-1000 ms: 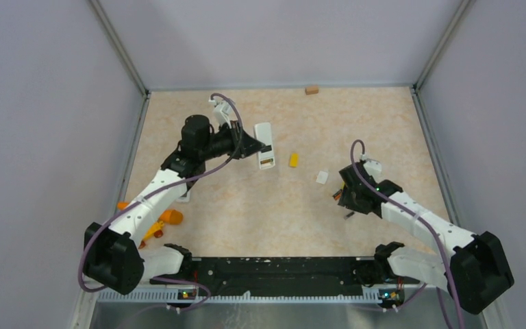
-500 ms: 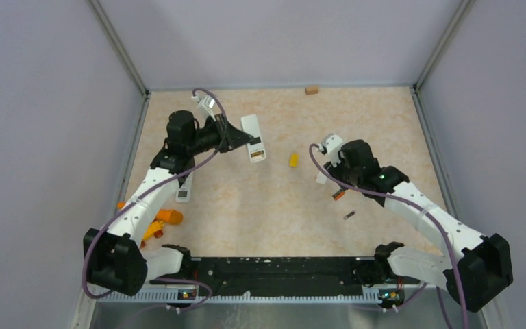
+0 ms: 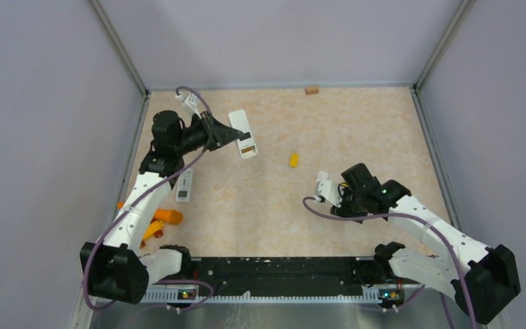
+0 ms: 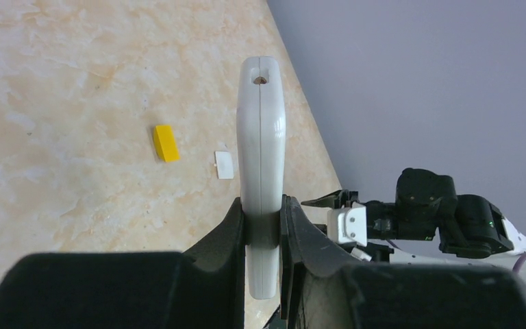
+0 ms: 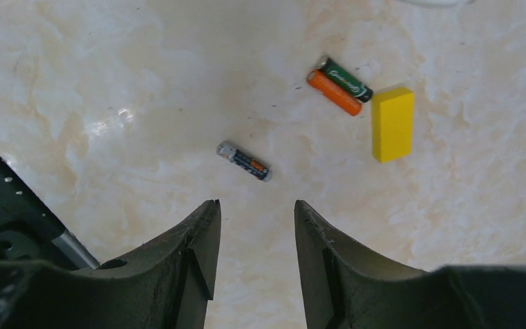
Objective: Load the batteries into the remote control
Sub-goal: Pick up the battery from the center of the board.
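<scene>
While hanging over the cream marble-patterned tabletop on the near right, part open and gripping nothing: so much for the right gripper. Just past its black fingertips, flat on the table, a tiny slim silver-and-dark battery with an orange band. Further out, a slim orange battery and a slim green-and-black battery, touching side by side, a yellow rectangular block just beside them. From overhead, hardly any sight of those three, hidden by the right arm. Across to the near left now: a thick orange cylinder, then a white buttoned remote lying flat. And away at the far left, lifted off the surface, the slim white rectangular remote control, pinched tight across its flat faces near the middle by the left gripper, seam edge toward the wrist camera, dark battery recess showing from above. Well apart from all three batteries.
</scene>
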Available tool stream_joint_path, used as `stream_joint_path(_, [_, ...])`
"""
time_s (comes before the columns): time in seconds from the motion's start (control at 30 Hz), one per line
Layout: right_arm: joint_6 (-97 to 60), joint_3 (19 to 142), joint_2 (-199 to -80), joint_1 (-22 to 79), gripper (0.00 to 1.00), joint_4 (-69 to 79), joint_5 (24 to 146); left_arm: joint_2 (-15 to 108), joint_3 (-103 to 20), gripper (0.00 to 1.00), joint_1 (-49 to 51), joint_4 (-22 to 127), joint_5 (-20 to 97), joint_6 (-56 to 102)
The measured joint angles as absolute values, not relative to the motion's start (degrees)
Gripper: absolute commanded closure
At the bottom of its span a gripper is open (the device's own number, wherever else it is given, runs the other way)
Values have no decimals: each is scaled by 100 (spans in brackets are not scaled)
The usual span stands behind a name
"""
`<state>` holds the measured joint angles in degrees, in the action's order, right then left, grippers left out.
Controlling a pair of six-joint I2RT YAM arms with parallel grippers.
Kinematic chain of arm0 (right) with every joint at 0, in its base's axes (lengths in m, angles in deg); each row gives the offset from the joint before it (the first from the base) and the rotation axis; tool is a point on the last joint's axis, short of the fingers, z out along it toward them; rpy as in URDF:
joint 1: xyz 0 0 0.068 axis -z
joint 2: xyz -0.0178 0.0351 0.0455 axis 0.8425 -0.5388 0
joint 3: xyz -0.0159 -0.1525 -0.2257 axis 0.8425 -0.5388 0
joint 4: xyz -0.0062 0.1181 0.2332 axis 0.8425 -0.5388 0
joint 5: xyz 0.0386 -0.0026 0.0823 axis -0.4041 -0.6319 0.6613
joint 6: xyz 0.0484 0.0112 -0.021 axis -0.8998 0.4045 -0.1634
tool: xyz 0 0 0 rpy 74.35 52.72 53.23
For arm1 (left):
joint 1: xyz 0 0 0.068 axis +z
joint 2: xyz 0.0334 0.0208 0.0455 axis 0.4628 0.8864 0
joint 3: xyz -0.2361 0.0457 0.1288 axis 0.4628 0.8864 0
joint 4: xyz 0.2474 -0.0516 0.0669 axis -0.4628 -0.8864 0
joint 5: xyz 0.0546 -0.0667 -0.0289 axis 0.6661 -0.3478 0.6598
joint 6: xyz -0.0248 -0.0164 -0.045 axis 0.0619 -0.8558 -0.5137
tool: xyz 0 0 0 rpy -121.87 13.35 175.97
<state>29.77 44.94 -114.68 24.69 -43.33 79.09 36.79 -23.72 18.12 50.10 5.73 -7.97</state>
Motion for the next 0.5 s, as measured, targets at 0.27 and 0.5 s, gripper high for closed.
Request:
stream_joint_path(0.27, [3278,3740,-11240,2078,50,-4208,7826,3679,-2370,100,1823,5030,569,-923])
stream_joint_path(0.5, [3479,3606,-11365,2076,51,-3806,7601,3703,-2322,100,1836,5213,427,-1098])
